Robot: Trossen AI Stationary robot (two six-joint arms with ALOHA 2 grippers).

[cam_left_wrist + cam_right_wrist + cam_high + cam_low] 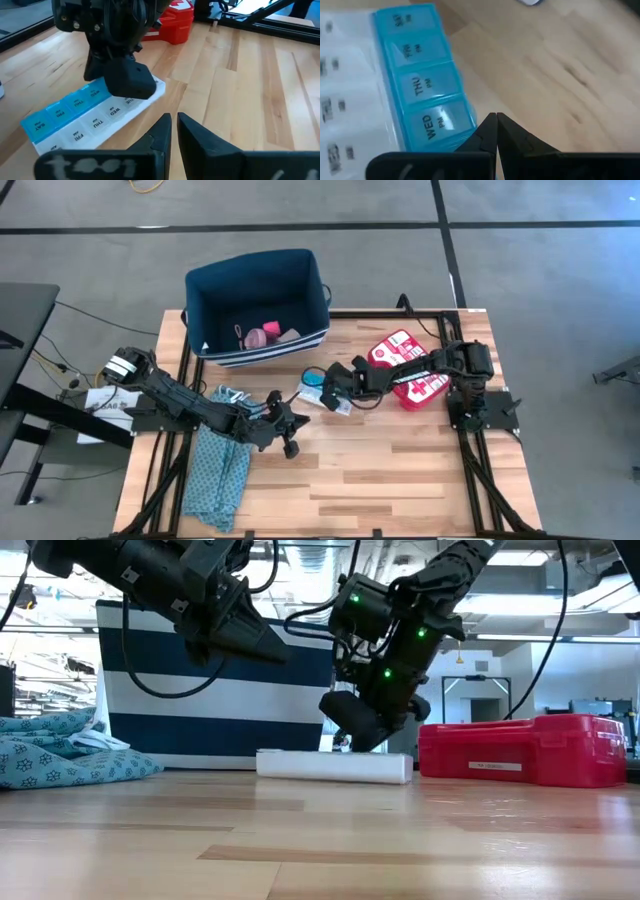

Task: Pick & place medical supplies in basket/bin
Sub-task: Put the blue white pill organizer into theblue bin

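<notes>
I see the pill organizer (322, 389) lying flat on the wooden desk (400, 470), just in front of the navy bin (258, 305) and beside the red first-aid case (410, 368); its blue PM row and white AM row read SAT, FRI, THU, WED in my wrist feeds. My right tool (333, 387) is down over the organizer's near end, its dark fingers pressed together tip to tip with nothing between them, hovering right at the WED compartment (437, 121); whether it touches the lid I cannot tell. In the low feed the organizer (333, 766) rests on the desk under that tool (352, 725). My left tool (287, 420) sits near the middle of the desk, beside the teal patterned cloth (222, 465), its fingers drawn narrow with only a slim gap and holding nothing. Inside the bin I can make out a pink roll (256, 337) and a pink block (272, 328) on the floor of it.
</notes>
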